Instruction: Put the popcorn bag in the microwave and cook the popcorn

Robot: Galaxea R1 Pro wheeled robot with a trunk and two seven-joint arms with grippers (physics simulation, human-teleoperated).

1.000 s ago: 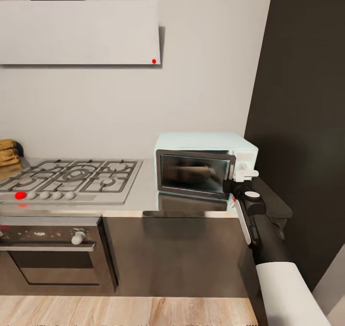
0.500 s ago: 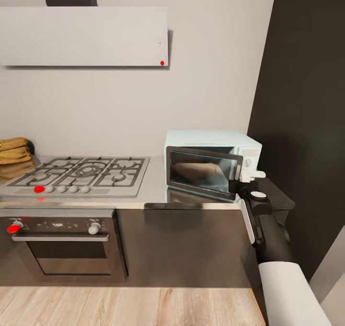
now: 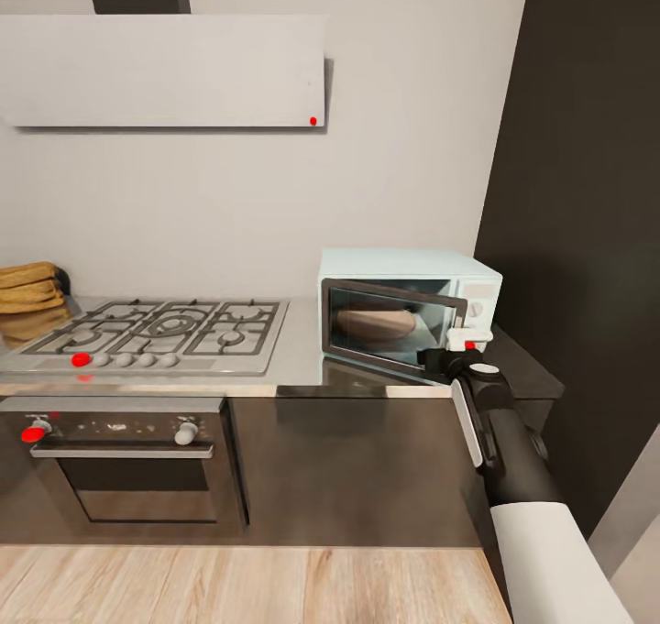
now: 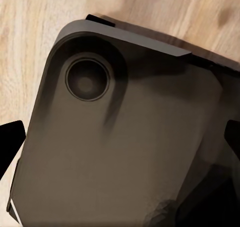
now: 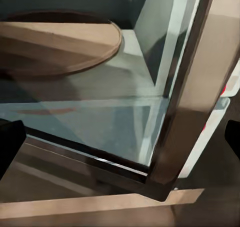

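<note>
**Right gripper at microwave door, door ajar**

Steel-grey countertop (image 3: 293,367) ran along a pale wall over dark cabinet fronts. Gas hob (image 3: 151,335) sat on its left part, built-in oven (image 3: 124,464) below with a white knob and a red one. A white hood panel (image 3: 160,70) hung above, with a red dot at its corner. A dark tall panel (image 3: 587,193) closed the right side. Wood floor (image 3: 238,587) ran in front.

Popcorn bag (image 3: 27,287), tan-orange with a rolled rim, sat on the counter at far left beyond the hob, cut by the frame edge. Grains could not be made out.

Microwave (image 3: 410,312), pale blue-white, stood at the counter's right end, its dark glass door swung partly out from the right side. Right wrist view showed the glass door (image 5: 100,122), its steel frame and a round turntable (image 5: 55,44) inside.

Right gripper (image 3: 458,349) was at the door's right edge; fingers looked spread apart in the wrist view, nothing between them. Left gripper (image 4: 120,152) hung above the robot's dark base over the floor, tips wide apart.

Versus half a second before, the door stood further open and the gripper had moved left and down with it; the view had barely shifted.
</note>
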